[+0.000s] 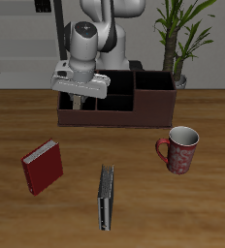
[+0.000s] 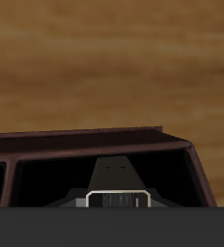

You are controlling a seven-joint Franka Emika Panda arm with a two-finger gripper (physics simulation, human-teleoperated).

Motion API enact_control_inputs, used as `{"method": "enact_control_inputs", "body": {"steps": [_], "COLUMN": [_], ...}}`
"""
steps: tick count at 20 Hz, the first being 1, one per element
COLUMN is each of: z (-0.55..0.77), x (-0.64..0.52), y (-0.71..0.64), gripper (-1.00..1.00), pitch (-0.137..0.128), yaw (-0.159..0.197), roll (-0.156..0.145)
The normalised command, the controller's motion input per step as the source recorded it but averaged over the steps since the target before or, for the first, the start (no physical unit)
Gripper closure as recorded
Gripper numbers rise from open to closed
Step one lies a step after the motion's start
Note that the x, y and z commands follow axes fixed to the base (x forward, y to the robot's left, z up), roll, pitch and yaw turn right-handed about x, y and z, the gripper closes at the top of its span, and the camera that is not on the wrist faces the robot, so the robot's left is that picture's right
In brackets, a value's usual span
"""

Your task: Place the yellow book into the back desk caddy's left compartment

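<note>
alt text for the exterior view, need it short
A white Franka arm holds its tool low over one end section of a long dark maroon-brown desk caddy at the back of a wooden table. Nearer the front edge are a red book, a dark grey-black book standing on edge and a red patterned mug.

A dark maroon caddy (image 2: 95, 143) shows its rim and black interior, with wooden table (image 2: 112, 58) beyond. The gripper holds the yellow book inside the compartment (image 2: 46, 178).
</note>
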Motion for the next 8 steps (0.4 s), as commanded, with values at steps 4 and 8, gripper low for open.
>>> {"method": "enact_control_inputs", "body": {"steps": [4, 8], "z": [-0.18, -0.08], "x": [0.06, 0.04], "y": [-0.02, -0.05], "gripper": [1.0, -1.0], "pitch": [0.069, 0.057], "yaw": [-0.022, -0.001], "roll": [0.047, 0.027]}}
